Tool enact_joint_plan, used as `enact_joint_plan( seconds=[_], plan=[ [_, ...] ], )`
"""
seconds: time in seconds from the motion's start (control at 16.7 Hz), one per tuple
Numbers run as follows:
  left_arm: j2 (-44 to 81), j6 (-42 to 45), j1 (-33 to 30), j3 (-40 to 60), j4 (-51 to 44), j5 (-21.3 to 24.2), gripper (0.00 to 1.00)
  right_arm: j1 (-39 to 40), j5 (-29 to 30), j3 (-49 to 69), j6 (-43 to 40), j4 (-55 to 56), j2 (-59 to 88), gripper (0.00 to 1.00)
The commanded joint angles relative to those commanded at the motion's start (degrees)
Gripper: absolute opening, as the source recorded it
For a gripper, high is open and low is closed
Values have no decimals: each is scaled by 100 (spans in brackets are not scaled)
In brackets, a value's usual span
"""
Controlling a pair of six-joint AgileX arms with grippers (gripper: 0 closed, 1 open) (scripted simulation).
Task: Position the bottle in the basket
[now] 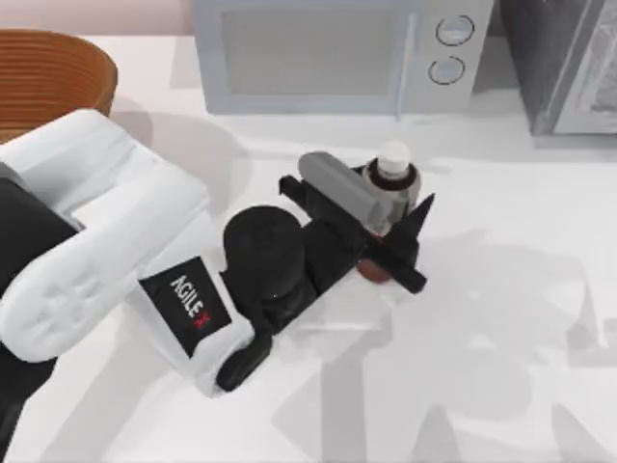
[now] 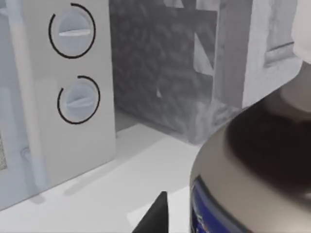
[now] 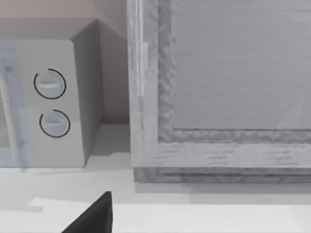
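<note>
The bottle [image 1: 393, 181] stands a little right of the table's middle, in front of the microwave, with its white cap up and its reddish-brown base low between dark fingers. My left gripper [image 1: 410, 241] reaches in from the left and is shut on the bottle, one finger on each side. In the left wrist view the bottle [image 2: 252, 165] looms very close beside one fingertip [image 2: 155, 216]. The basket [image 1: 43, 77], orange-tan wicker, sits at the far left corner, behind my left arm. One dark finger [image 3: 95, 213] of my parked right gripper shows over the table, nothing beside it.
A white microwave [image 1: 328, 53] with two knobs stands along the back edge, just behind the bottle. A grey textured cabinet [image 1: 569, 68] fills the back right corner. My bulky left arm [image 1: 106, 241] lies between the bottle and the basket.
</note>
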Motion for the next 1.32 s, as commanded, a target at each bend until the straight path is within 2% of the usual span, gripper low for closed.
enact_joint_plan(
  seconds=[0.36,1.02,1.14,1.32],
  plan=[
    [0,0,0,0,0,0,2,0,0,0,0,0,0,100],
    [-31,30,18,13,-15,-57,0,0,0,0,0,0,0,100],
    [-136,140,64,107,-100,-349,0,0,0,0,0,0,0,100],
    [-390,435,218,363,-359,-1193,0,0,0,0,0,0,0,100]
  ],
)
